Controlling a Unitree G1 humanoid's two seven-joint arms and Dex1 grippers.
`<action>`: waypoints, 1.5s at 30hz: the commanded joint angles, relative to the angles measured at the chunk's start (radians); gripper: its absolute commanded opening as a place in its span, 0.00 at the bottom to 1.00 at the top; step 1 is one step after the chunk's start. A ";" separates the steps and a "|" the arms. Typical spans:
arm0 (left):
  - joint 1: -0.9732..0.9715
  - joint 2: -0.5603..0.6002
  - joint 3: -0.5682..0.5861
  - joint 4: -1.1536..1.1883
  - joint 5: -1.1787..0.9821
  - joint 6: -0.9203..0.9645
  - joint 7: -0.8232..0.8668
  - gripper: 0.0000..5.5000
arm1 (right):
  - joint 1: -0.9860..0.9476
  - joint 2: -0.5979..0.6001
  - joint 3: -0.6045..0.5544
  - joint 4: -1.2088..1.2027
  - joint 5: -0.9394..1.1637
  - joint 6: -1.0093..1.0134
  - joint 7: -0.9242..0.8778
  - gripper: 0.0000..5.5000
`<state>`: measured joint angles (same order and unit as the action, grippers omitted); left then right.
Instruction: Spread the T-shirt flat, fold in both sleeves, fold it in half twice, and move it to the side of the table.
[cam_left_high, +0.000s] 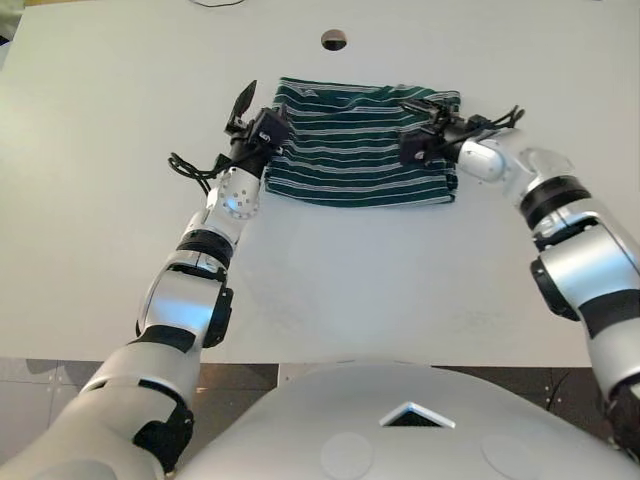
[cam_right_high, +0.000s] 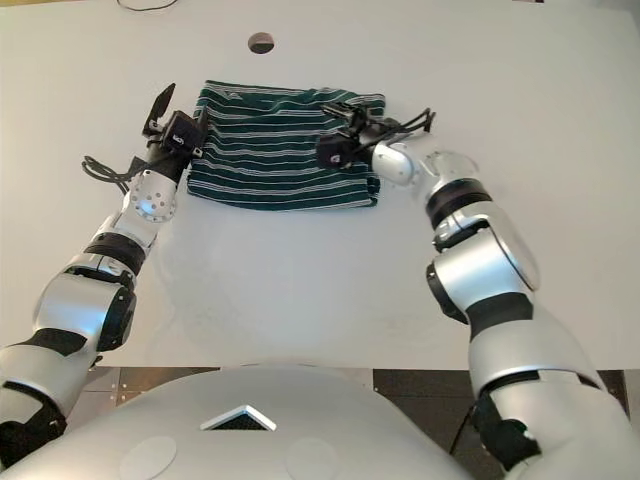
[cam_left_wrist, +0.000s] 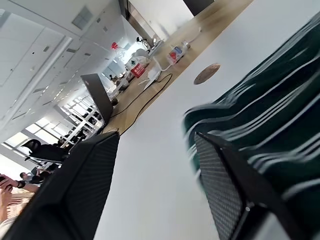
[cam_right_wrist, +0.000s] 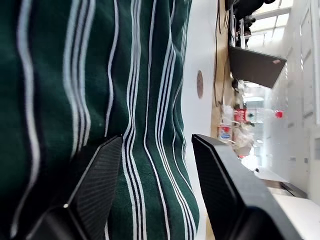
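The left tool (cam_left_wrist: 157, 145) is wide open, with nothing in it. It sits at the left edge of the T-shirt (cam_left_high: 360, 150). One finger (cam_left_wrist: 227, 190) is by the cloth and the other points up and away from it. A black cable (cam_left_high: 186, 166) loops out beside that wrist.

The right tool (cam_right_wrist: 157, 140) is open too, and it holds nothing. It hangs over the right side of the T-shirt, close to the cloth. I cannot tell if it touches.

The T-shirt is dark green with thin white stripes. It lies folded into a neat block, far out in the middle of the white bench (cam_left_high: 120, 220). Behind it there is a small round hole (cam_left_high: 334, 40) in the bench.
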<state>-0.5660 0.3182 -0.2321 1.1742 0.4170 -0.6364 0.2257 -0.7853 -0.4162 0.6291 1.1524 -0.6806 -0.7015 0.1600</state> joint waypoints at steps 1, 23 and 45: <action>-0.009 0.060 0.015 0.007 0.002 0.022 0.019 0.51 | 0.283 -0.151 0.055 -0.160 0.088 -0.178 0.306 0.47; 0.133 0.120 0.075 -0.120 -0.257 -0.271 -0.437 0.51 | 0.584 -0.257 0.038 -0.768 0.203 0.051 0.425 0.47; 0.208 -0.115 0.420 -0.535 -0.887 0.571 -0.822 0.51 | 0.556 -0.235 0.026 -0.702 0.125 0.049 0.352 0.47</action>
<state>-0.3240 0.1960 0.1349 0.6658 -0.4314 -0.0941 -0.6052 -0.2916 -0.6290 0.6090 0.3551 -0.4463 -0.7220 0.4625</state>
